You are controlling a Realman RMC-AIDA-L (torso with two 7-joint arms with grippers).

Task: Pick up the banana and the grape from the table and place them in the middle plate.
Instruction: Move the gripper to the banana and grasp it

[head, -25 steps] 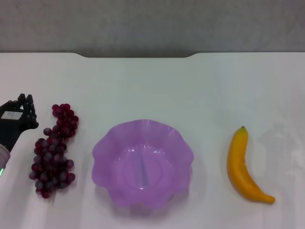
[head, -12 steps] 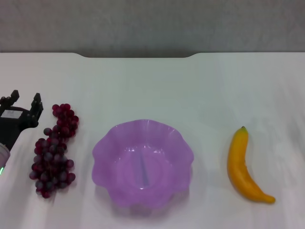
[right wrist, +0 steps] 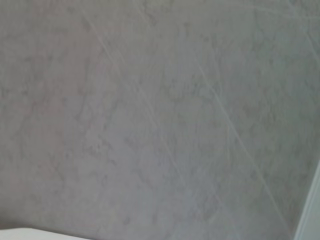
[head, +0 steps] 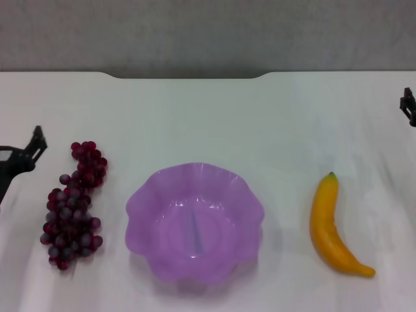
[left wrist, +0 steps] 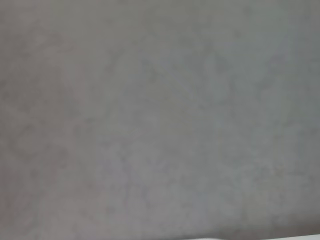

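Note:
The grape bunch (head: 73, 205) lies on the white table (head: 208, 117) at the left, long and dark red-purple. The purple scalloped middle plate (head: 195, 222) stands in the centre and holds nothing. The yellow-orange banana (head: 330, 227) lies on the table at the right, dark stem tip pointing away from me. My left gripper (head: 23, 156) shows partly at the left edge, just left of the far end of the grapes and apart from them. My right gripper (head: 408, 107) shows partly at the right edge, well beyond the banana. Both wrist views show only a grey surface.
The table's far edge with its notch (head: 188, 76) runs across the top, with a grey wall (head: 208, 32) behind it. Bare tabletop lies between the plate and each fruit.
My left gripper has slid leftward toward the picture's edge, so less of it shows. My right gripper has come into view at the right edge. The fruit and the plate have not moved.

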